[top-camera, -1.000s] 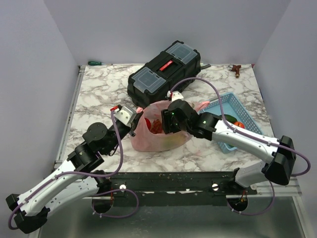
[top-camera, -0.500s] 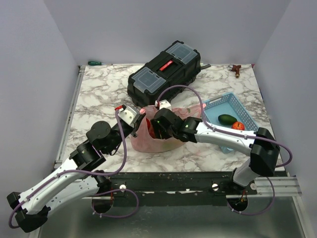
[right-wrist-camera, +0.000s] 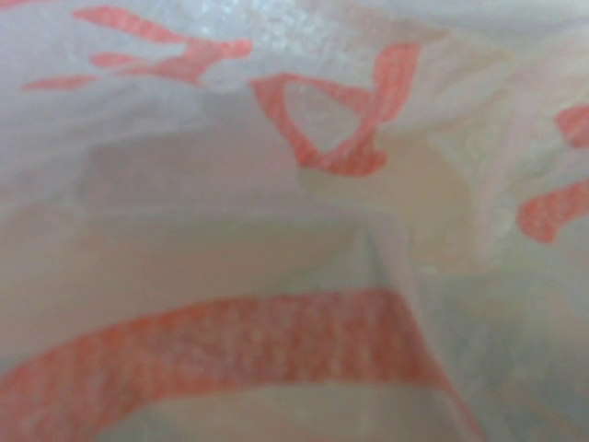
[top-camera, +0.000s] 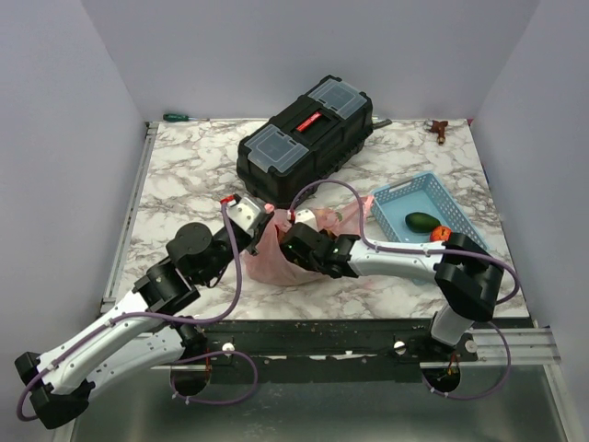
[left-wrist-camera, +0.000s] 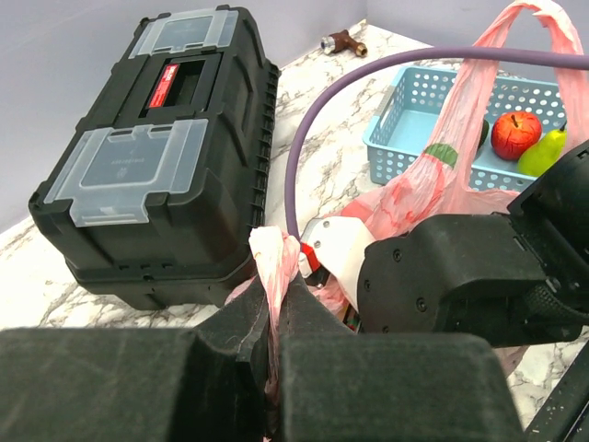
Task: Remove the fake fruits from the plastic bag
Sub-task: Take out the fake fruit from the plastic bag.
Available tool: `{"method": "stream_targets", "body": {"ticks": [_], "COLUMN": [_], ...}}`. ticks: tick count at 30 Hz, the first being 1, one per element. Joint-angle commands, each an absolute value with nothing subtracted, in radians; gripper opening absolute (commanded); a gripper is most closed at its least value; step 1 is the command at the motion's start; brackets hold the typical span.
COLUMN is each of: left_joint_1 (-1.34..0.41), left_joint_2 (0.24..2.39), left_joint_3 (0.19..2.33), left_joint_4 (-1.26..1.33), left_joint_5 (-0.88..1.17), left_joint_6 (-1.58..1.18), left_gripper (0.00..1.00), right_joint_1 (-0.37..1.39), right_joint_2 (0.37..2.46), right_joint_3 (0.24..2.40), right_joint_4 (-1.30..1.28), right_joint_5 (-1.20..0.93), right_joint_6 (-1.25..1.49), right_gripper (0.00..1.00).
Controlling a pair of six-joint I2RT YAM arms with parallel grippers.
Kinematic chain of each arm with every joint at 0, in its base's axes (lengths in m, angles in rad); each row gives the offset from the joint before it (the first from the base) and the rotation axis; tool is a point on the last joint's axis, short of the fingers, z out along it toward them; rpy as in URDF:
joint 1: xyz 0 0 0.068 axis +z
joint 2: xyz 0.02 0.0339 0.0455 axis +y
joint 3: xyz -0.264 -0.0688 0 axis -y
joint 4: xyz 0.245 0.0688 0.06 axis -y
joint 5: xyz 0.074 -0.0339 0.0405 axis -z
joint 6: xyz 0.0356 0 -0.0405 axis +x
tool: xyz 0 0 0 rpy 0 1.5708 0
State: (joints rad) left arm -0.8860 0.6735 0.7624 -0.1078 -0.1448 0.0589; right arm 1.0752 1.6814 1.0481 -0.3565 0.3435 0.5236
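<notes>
Plastic bag (top-camera: pixel 293 265) is looking flimsy; we are pinching 1 handle (left-wrist-camera: pixel 272 253) in left gripper (left-wrist-camera: pixel 273 313). Right gripper (top-camera: pixel 296 247) is sitting inside; its spread we cannot tell.

Pinched thin pink plastic bag (top-camera: pixel 272 264) handle in left black two-finger gripper (left-wrist-camera: pixel 274 308); held right gripper (top-camera: pixel 287 249) buried inside, jaws hidden.

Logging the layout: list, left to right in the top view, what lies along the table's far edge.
Far edge: green screwdriver → black toolbox → small brown object.
</notes>
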Motion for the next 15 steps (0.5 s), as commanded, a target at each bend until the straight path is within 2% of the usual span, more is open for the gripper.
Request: {"method": "stream_targets", "body": {"ticks": [1,10,15], "left_joint_1": [-0.893,-0.894,-0.896], "left_joint_2": [0.679,0.689,0.692], "left_joint_3": [0.799,0.804,0.805], "left_joint_4": [-0.112,-0.116,-0.119], "left_joint_5": [-0.127,-0.129,-0.139], "left_joint_6": [0.055,0.057,0.059], "left_gripper": [0.00,0.00,0.00], "right_joint_1": [1.084,1.084,1.085], "right_joint_2": [1.763,1.796,1.839], "right_joint_3": [1.044,1.065,1.033], "right_joint_4": [-0.327,-0.316,-0.275], "right_joint_5": [0.381,0.388,0.361], "right_joint_6": [0.542,0.531,0.550], "right_gripper": [0.82,0.74,0.73]}}
